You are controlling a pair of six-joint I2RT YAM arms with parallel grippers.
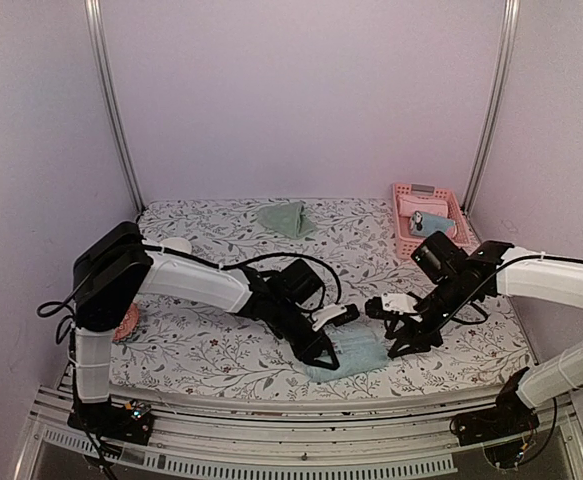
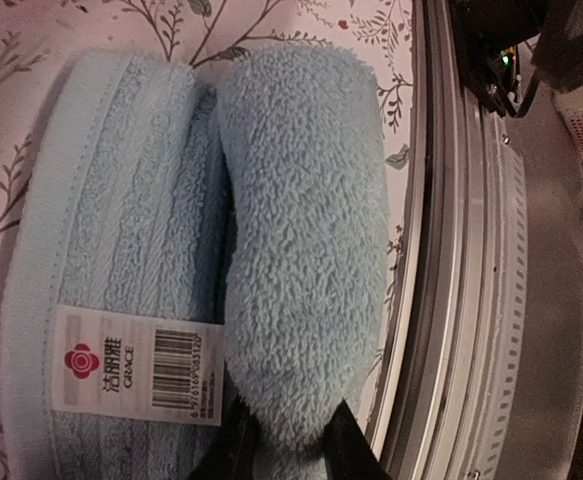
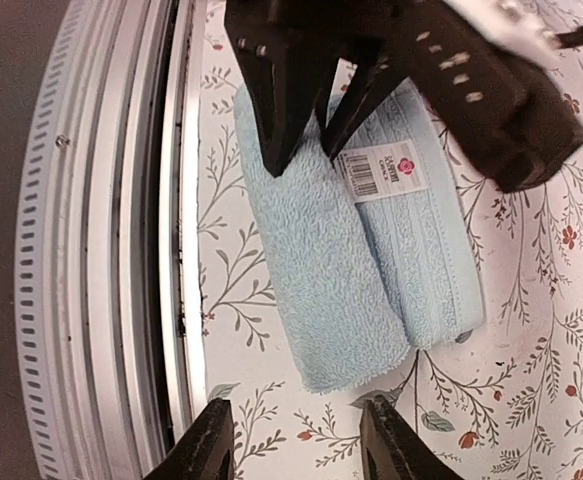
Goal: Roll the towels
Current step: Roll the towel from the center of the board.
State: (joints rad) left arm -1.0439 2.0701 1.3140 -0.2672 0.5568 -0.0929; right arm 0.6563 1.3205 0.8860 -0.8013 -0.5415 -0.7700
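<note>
A light blue towel (image 1: 351, 357) lies partly rolled near the table's front edge, its white label (image 2: 136, 375) facing up on the flat folded part. My left gripper (image 2: 289, 442) is shut on the near end of the towel's rolled part (image 2: 301, 200), one black finger on each side. My right gripper (image 3: 299, 440) stands open just off the roll's other end (image 3: 331, 290), touching nothing. In the top view the left gripper (image 1: 323, 350) and right gripper (image 1: 403, 338) flank the towel. The sage-green towel (image 1: 286, 217) lies crumpled at the back of the table.
A pink slatted basket (image 1: 403, 205) at the back right holds a rolled blue cloth (image 1: 433, 223). The metal front rail (image 2: 471, 250) runs close beside the blue towel. A white object (image 1: 177, 243) and an orange-pink one (image 1: 126, 322) sit at the left.
</note>
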